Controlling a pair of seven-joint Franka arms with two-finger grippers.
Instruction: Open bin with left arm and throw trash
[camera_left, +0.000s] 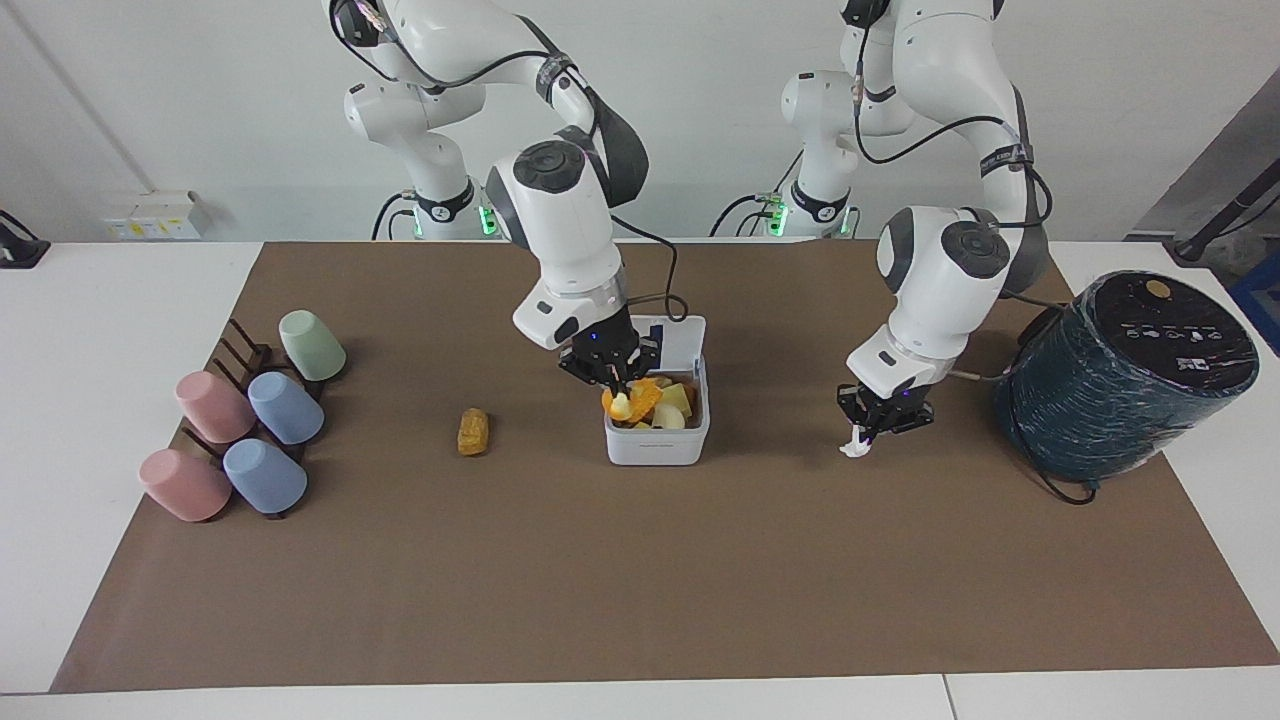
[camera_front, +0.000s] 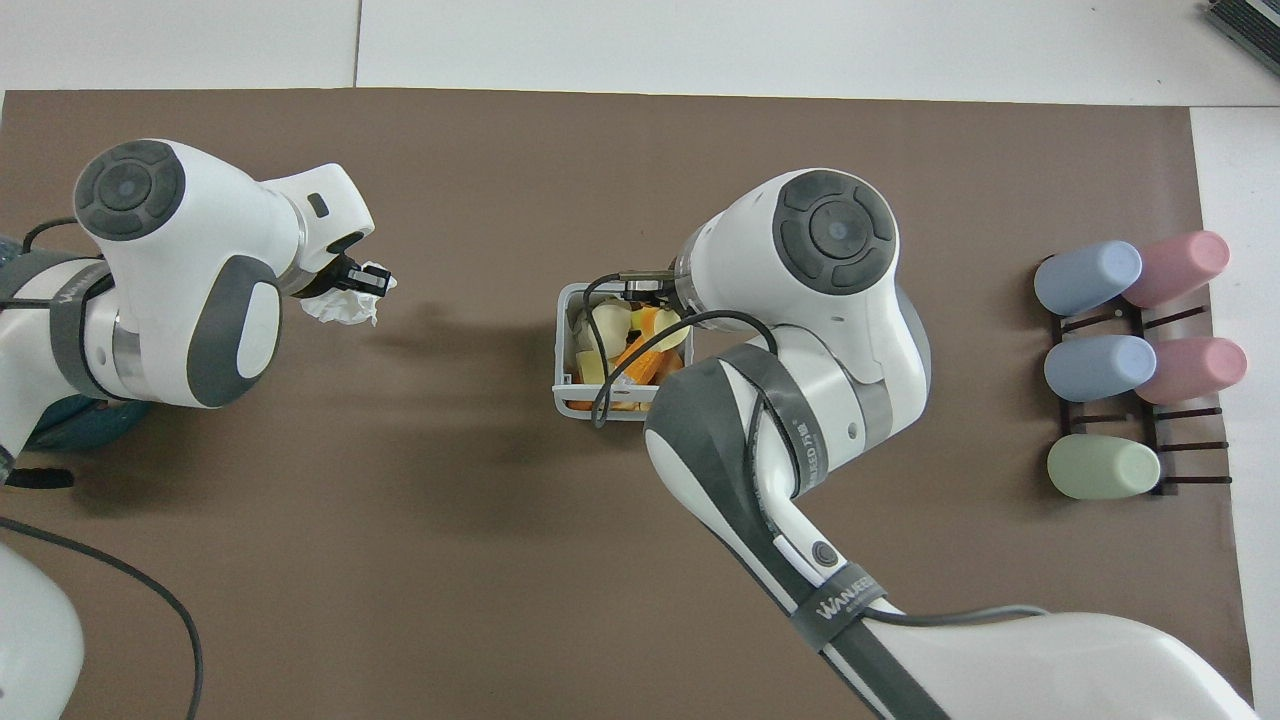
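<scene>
Over the open bin (camera_left: 656, 445), the right gripper (camera_left: 619, 387) holds a yellow wedge (camera_left: 621, 406); at the bin's three o'clock in the facing view, the left gripper (camera_left: 872, 428) pinches a tissue (camera_left: 855, 447).

The only lettering that can be read is on the right arm (camera_front: 800, 520) in the overhead view: a dark grey band (camera_front: 838, 603) around its white forearm carries white capitals that begin "WANLEE", with the rest curving out of sight. A second dark grey band (camera_front: 800, 440) higher on the same arm also bears pale lettering, but it cannot be made out. In the facing view, the flat black top of the big dark-teal cylinder (camera_left: 1130, 385) at the left arm's end of the surface shows a row of small white icons (camera_left: 1172, 335) and a round orange mark (camera_left: 1160, 289); none of them can be read as words or numbers.
</scene>
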